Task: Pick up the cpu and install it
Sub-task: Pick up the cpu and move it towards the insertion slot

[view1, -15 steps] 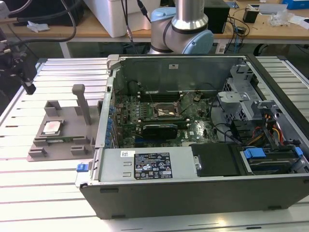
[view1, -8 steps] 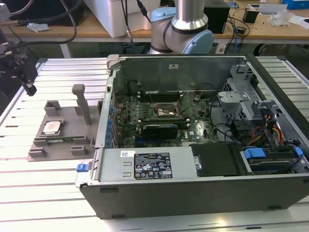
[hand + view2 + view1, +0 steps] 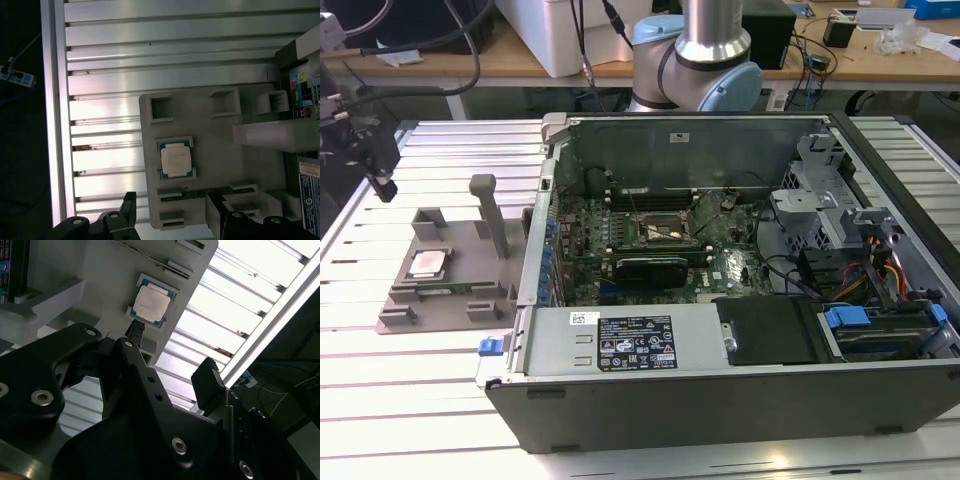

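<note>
A: Take the exterior view first. Which step is this?

B: The pick, I judge, and early in it. The cpu [image 3: 426,263] lies flat in a pocket of the grey holder [image 3: 470,235] on the tabletop [image 3: 420,400], at the exterior view's left, just below mid-frame. A green memory stick [image 3: 435,291] stands on edge in the slot just beside it. The end effector [image 3: 380,165] hangs in the upper left of the frame, well apart from the cpu.

A: And where would it be installed?

B: The open computer case [image 3: 720,350] stands at centre and right, with the socket [image 3: 665,232] in the middle of its board. Whether the socket's frame is raised I cannot tell.

A: The second wrist view?

B: The end effector [image 3: 171,354] has its fingers [image 3: 207,382] spread wide, with nothing between them. The cpu [image 3: 151,302] sits beyond them in the holder [image 3: 95,265], untouched.

A: The first wrist view?

B: The same reading. The end effector [image 3: 170,201] is wide open and empty, and the cpu [image 3: 175,160] is seated square in its pocket.

A: What would a grasp call for?

B: I judge it would mean centring over the cpu, lining the fingers up with two opposite edges and coming down level. The cpu is thin and sits low.

A: Counts?

B: One cpu, one memory stick, one holder, one case, one arm [image 3: 695,40], one end effector.
</note>
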{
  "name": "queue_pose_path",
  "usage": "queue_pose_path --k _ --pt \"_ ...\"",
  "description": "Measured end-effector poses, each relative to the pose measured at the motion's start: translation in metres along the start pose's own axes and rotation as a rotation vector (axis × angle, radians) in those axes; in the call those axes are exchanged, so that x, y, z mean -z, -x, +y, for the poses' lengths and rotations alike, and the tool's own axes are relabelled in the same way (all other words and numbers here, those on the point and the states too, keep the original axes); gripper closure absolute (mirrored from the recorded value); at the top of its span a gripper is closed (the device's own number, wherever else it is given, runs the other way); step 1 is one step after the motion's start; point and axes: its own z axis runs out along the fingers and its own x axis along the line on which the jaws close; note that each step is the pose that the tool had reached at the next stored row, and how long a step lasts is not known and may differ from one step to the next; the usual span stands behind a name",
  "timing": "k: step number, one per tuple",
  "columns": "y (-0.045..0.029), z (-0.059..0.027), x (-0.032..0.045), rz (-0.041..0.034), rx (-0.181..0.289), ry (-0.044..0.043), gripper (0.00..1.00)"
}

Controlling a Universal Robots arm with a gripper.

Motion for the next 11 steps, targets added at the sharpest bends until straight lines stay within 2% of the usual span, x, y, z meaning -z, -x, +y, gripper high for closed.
queue_pose_path --k 5,7,8,10,11 --pt "-0.0001 -0.0001 -0.0040 0.0000 0.000 -0.0001 0.34" --pt "-0.0003 0.0004 -0.0093 -0.0001 0.000 -0.0019 0.34" --pt "-0.0002 0.0011 -0.0108 -0.0003 0.000 -0.0051 0.34" --pt "0.0015 0.0049 -0.0129 -0.0015 0.004 -0.0231 0.34" --pt "0.0020 0.0068 -0.0138 -0.0020 0.005 -0.0293 0.34"
